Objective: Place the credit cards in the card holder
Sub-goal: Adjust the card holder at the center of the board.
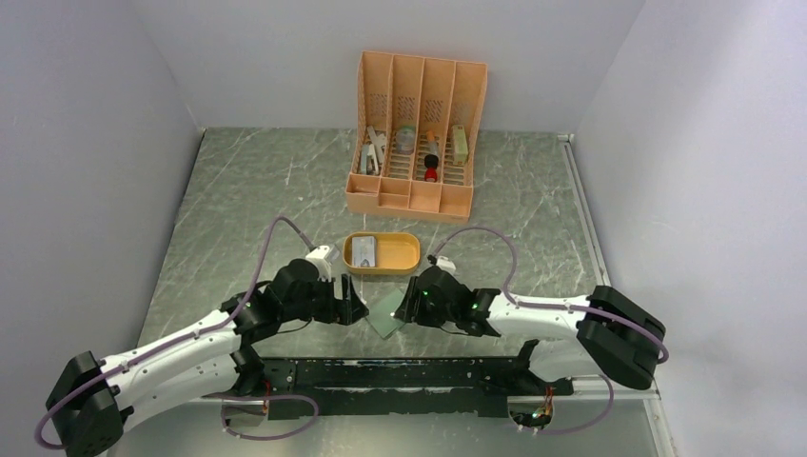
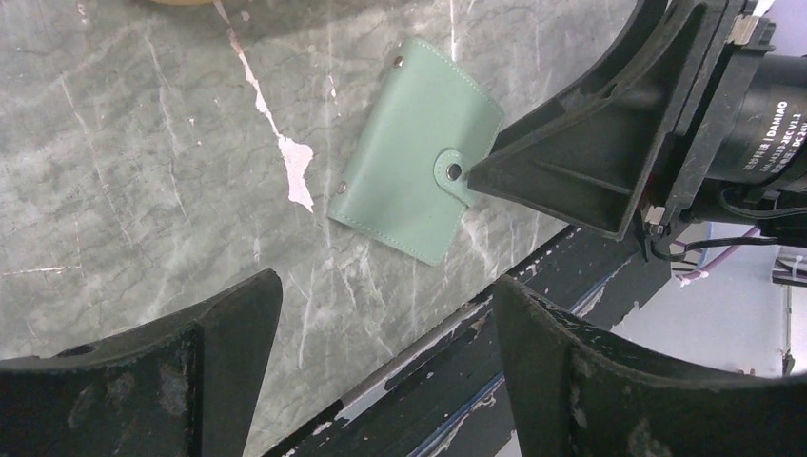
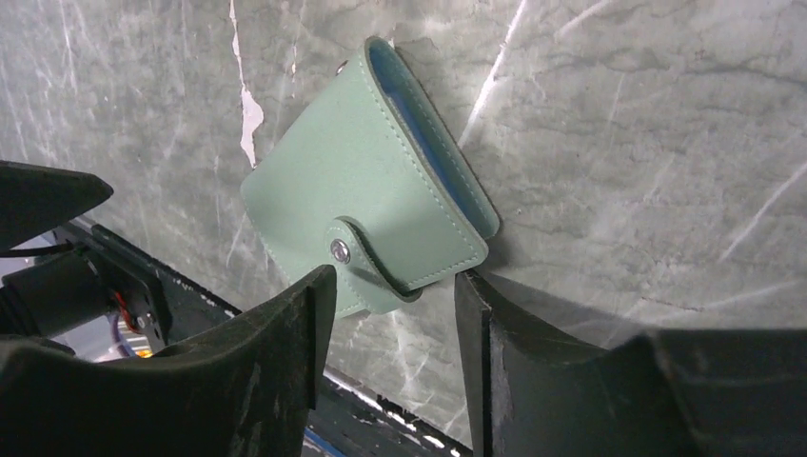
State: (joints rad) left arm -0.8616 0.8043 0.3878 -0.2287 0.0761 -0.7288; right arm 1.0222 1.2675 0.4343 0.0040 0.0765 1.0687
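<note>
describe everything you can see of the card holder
The card holder is a pale green wallet, leather-like with stitched edges, folded shut, its strap snapped closed by a metal stud. Two more studs dot the cover; blue lining shows at one side. It lies on the marble table near the front edge. The right claw straddles its strap end; grip unclear.

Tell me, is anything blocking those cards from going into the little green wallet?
Yes: the card holder itself is folded shut, and its snap strap looks fastened over the cover, so nothing can slide in yet. The credit cards lie in the orange tray just beyond it; nothing lies between them.
</note>
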